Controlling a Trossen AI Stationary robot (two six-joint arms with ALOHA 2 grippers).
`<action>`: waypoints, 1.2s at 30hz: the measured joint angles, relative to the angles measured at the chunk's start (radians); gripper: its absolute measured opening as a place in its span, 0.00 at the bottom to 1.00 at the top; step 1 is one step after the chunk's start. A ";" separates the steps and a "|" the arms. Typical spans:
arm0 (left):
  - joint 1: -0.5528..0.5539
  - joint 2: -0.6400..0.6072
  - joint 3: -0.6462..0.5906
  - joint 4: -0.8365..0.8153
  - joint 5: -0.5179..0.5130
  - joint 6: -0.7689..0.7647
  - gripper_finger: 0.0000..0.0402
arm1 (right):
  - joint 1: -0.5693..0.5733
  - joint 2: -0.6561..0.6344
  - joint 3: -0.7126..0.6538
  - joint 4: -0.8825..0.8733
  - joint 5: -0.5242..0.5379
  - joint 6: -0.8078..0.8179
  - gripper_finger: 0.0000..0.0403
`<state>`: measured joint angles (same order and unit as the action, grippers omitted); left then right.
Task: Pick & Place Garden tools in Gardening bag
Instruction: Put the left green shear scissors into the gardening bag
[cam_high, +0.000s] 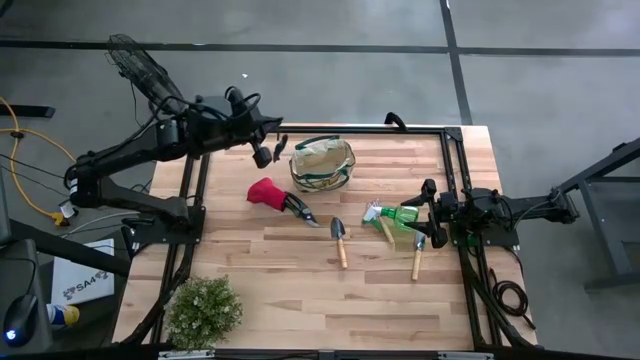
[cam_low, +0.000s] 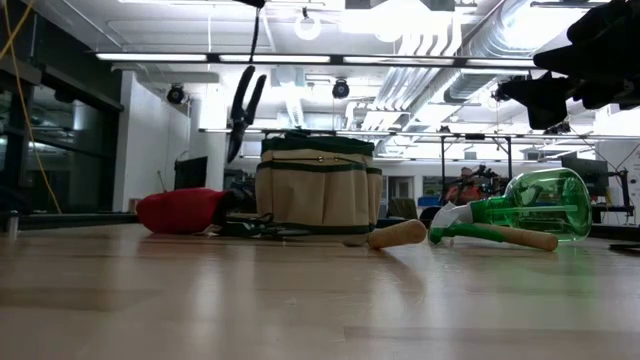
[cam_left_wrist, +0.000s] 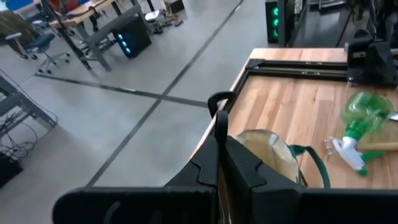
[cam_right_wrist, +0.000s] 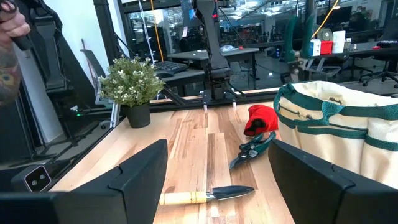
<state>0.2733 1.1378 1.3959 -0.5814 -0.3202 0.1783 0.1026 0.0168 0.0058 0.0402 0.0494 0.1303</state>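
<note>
The left gripper (cam_high: 268, 152), fingers together, hangs just beside the bag (cam_high: 322, 165), while the right gripper (cam_high: 432, 213), fingers apart, sits by the sprayer (cam_high: 405, 216), rake (cam_high: 379, 221) and trowel (cam_high: 418, 256), with shears (cam_high: 281, 199) lying beyond.

The surface (cam_high: 300, 270) is smooth pale wood planking. The gardening bag (cam_high: 322, 163) is matt beige cloth; the sprayer (cam_low: 535, 205) is glossy green translucent plastic.

beige bag (cam_high: 322, 165) (green trim) — green sprayer (cam_high: 406, 217)
</note>
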 joint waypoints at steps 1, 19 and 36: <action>0.000 0.000 -0.001 0.003 0.000 0.000 0.00 | 0.000 0.000 0.000 0.000 0.000 0.000 0.67; 0.001 0.084 -0.001 0.115 0.027 -0.018 0.00 | 0.000 0.000 0.000 0.000 0.000 0.000 0.67; 0.001 0.110 -0.001 0.231 0.023 -0.005 0.00 | 0.000 0.001 0.000 -0.003 -0.001 0.000 0.67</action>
<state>0.2745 1.2480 1.3952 -0.3504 -0.2970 0.1738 0.1025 0.0181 0.0056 0.0372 0.0483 0.1303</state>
